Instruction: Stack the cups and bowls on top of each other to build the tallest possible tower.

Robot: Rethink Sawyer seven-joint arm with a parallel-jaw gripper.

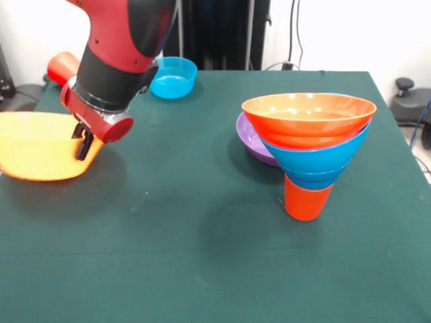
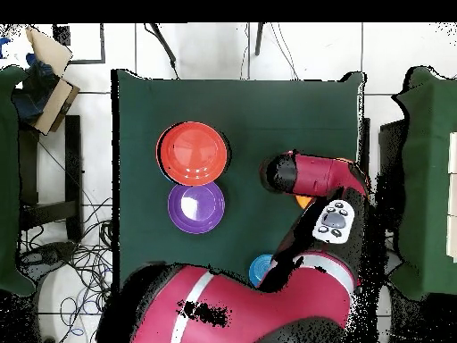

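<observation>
The tower stands at the right in the front view: an orange-red cup (image 1: pixel 308 199) at the bottom, a small blue bowl (image 1: pixel 314 179) and a medium blue bowl (image 1: pixel 316 153) on it, and a large orange-red bowl (image 1: pixel 308 118) (image 2: pixel 192 152) on top. Behind it lies a wide purple bowl (image 1: pixel 250 138) (image 2: pixel 196 207). My gripper (image 1: pixel 83 141) is down at the right rim of the large yellow-orange bowl (image 1: pixel 37 148) at the left edge. In the overhead view the arm hides most of that bowl.
A small light-blue bowl (image 1: pixel 174 76) (image 2: pixel 261 268) sits at the far side of the green table (image 1: pixel 202 256). A red cup (image 1: pixel 62 66) lies on its side behind my arm. The yellow-orange bowl hangs over the table's left edge.
</observation>
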